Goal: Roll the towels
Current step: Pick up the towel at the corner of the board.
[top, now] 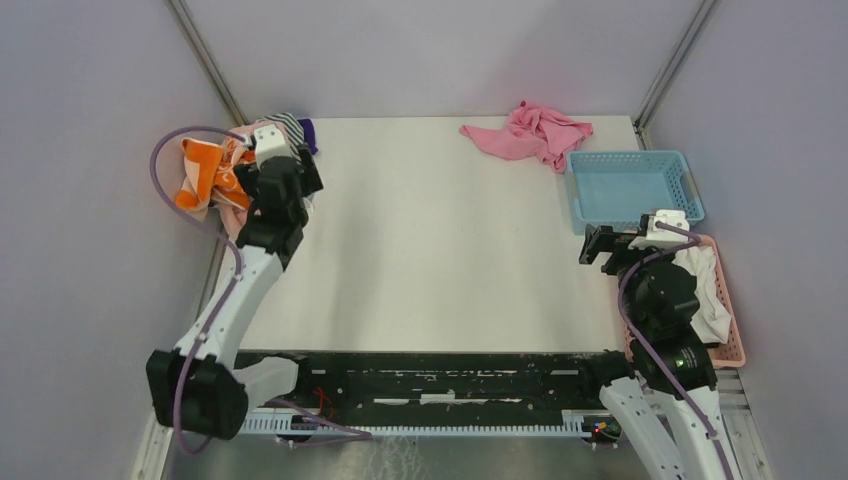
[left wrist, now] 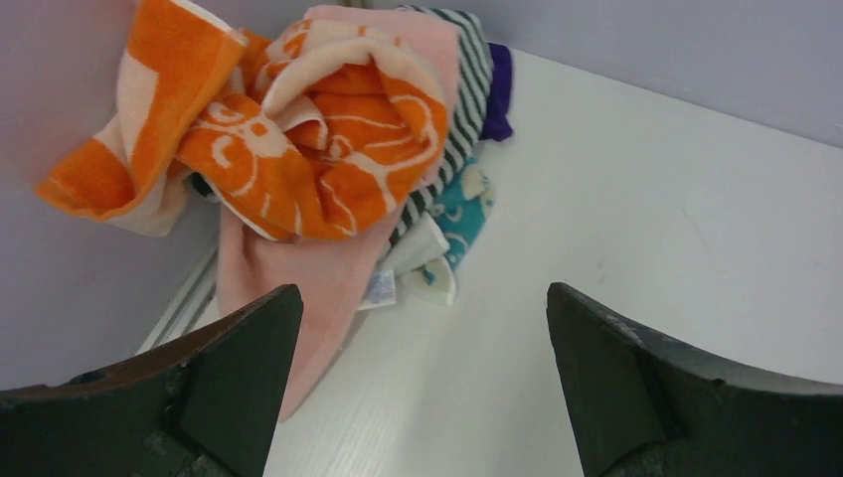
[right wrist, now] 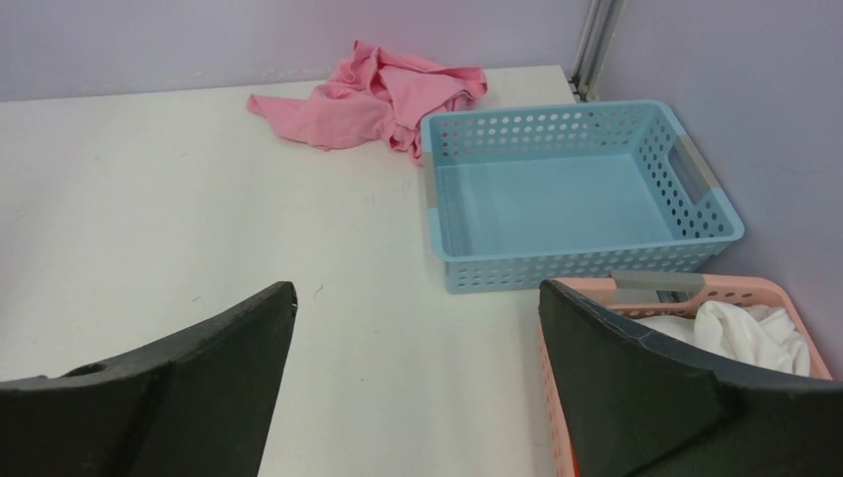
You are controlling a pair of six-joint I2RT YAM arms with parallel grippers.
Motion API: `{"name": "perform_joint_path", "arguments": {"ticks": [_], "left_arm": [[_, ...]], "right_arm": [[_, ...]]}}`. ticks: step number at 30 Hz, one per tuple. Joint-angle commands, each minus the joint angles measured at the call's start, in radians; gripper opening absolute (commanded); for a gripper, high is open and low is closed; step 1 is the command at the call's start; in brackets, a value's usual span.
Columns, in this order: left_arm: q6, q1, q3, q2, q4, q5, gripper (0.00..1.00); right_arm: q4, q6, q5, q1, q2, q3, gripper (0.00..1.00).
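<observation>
Spread pincer (right wrist: 417, 298) faces pink cloth (right wrist: 373, 94) beside blue basket (right wrist: 582, 260).

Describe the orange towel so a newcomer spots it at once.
Go to the table's far left corner, where cloths are heaped before the left gripper. The orange towel is crumpled on top: the only orange one, white-patterned, among a pale pink towel and striped, teal and purple cloths.

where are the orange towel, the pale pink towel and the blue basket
orange towel (left wrist: 298, 169): left wrist view, patterned orange fold
pale pink towel (left wrist: 323, 273): left wrist view, flat lower part
blue basket (right wrist: 557, 266): right wrist view, perforated near wall
</observation>
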Motion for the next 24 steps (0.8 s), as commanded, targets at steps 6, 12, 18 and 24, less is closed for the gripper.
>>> {"name": "perform_joint_path", "arguments": {"ticks": [6, 12, 18, 24], "left_arm": [[-0.145, 0.349, 0.275, 0.351, 0.013, 0.049, 0.99], [-0.304, 0.533, 0.331, 0.505, -0.004, 0.212, 1.0], [-0.324, 0.579, 0.354, 0.605, 0.053, 0.296, 0.86], [-0.32, 0.595, 0.434, 0.697, 0.035, 0.377, 0.5]], "right_arm": [[0.043, 0.001, -0.058, 0.04, -0.044, -0.009, 1.0], [0.048, -0.006, -0.065, 0.049, -0.046, -0.011, 1.0], [0.048, -0.017, -0.063, 0.058, -0.05, -0.018, 1.0], [0.048, -0.024, -0.066, 0.062, -0.052, -0.019, 1.0]]}}
